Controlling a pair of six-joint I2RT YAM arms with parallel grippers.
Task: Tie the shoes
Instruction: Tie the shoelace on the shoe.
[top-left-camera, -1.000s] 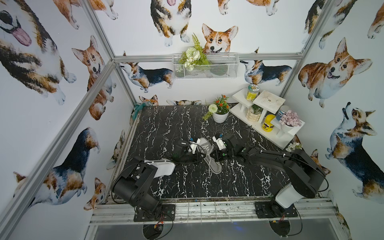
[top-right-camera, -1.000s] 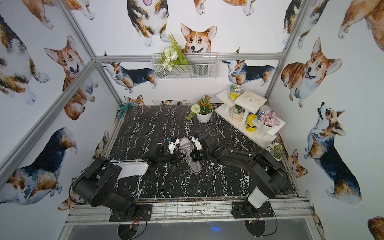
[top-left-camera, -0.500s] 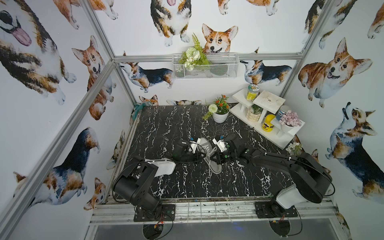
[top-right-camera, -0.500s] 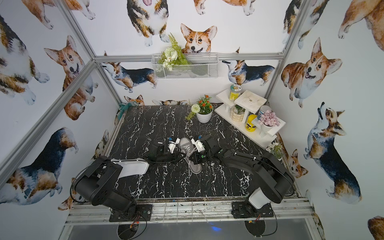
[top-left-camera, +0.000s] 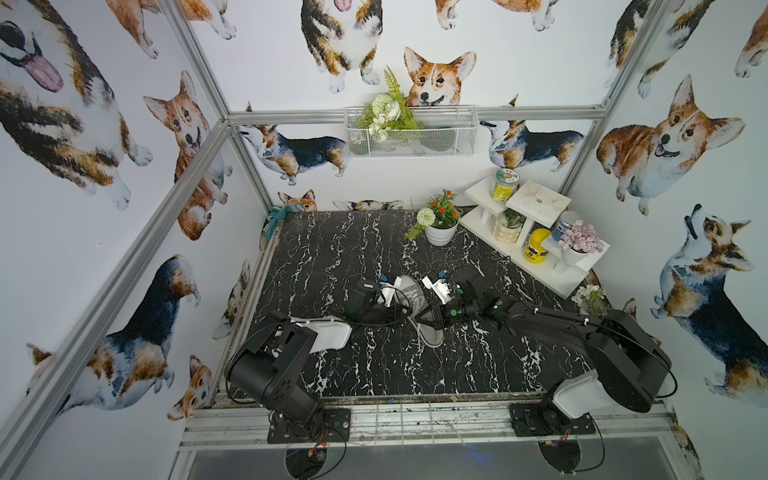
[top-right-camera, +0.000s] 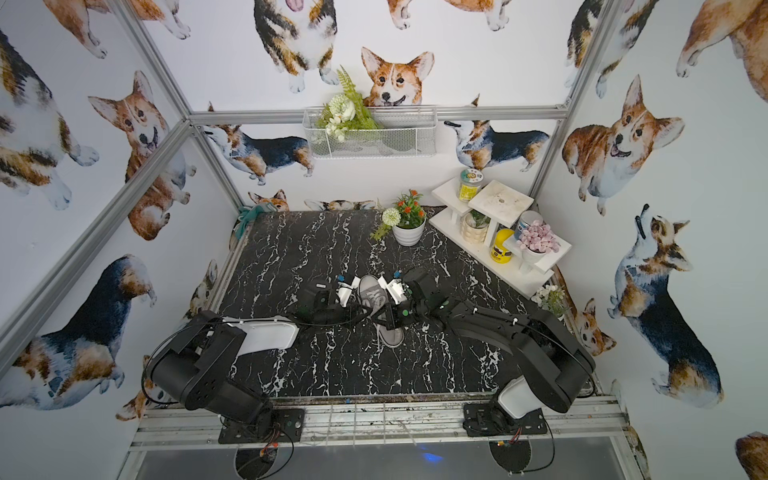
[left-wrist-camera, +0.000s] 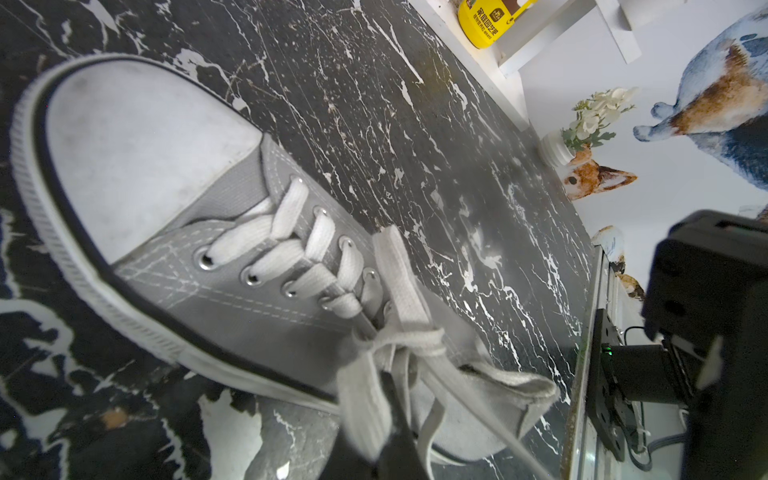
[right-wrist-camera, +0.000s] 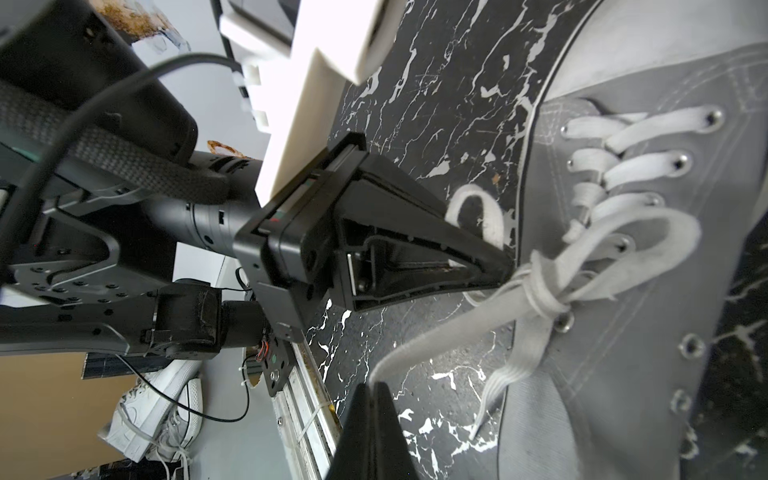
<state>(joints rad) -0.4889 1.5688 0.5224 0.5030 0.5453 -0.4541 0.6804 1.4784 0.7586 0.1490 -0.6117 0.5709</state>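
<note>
Right tool (right-wrist-camera: 374, 388) had nudged toward the worktop's (top-left-camera: 332, 257) front edge. It and the left tool (right-wrist-camera: 503, 266) were both pinched tight on the laces (right-wrist-camera: 457, 332). Knot (right-wrist-camera: 540, 297) looked nearly cinched imo.

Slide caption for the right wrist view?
Left gripper and right gripper pinch white laces knotted on the grey sneaker.

On the table (top-left-camera: 332, 249) the sneaker (top-left-camera: 417, 296) is laid centrally, potted plant (top-left-camera: 440, 230) at 12 o'clock, shelf (top-left-camera: 536, 200) at 2
</note>
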